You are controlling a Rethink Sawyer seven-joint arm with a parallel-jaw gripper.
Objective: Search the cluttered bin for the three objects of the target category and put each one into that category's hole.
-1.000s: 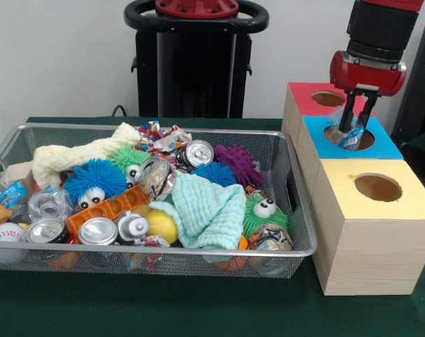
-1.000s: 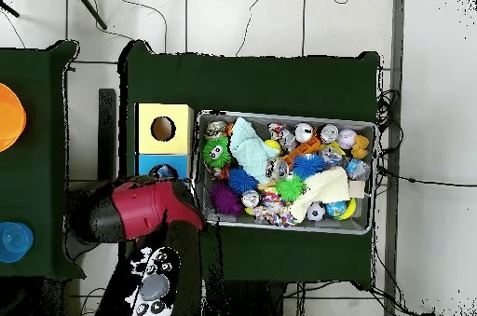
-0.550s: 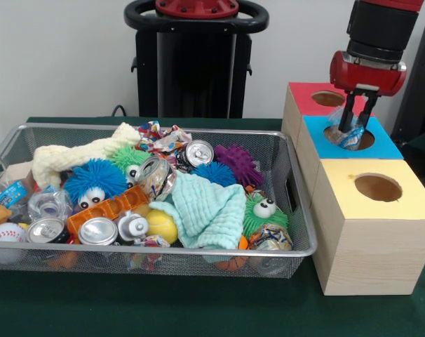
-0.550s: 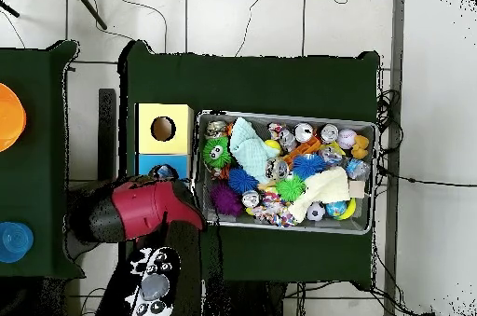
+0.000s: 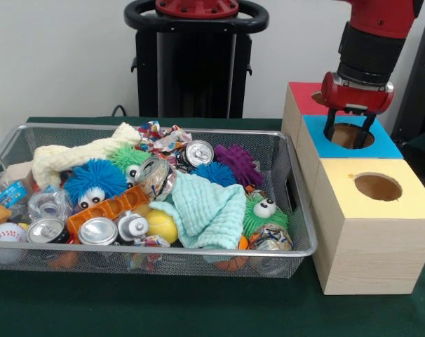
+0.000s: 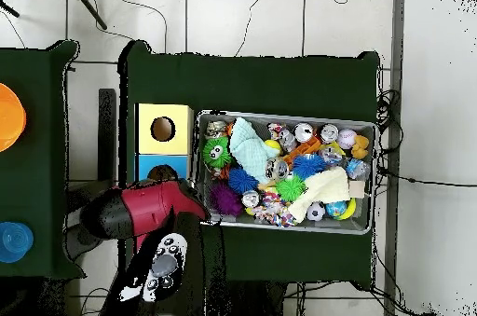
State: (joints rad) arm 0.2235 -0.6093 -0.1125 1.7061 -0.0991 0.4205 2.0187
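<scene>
So my gripper (image 5: 348, 133) hangs spread and empty over the blue box's hole (image 5: 350, 135). Crushed cans (image 5: 98, 231) lower left: light, slippery; I'd pinch the rim.

A wire mesh bin (image 5: 297, 210) is packed with clutter: crushed cans (image 5: 98, 231), fuzzy toys with eyes (image 5: 93, 181), balls and cloths. Beside it, three wooden boxes are lined up, topped red (image 5: 304, 98), blue (image 5: 384, 144) and yellow (image 5: 409, 196), each with a round hole.

Three boxes (image 5: 358, 189), one bin (image 5: 289, 189)
</scene>
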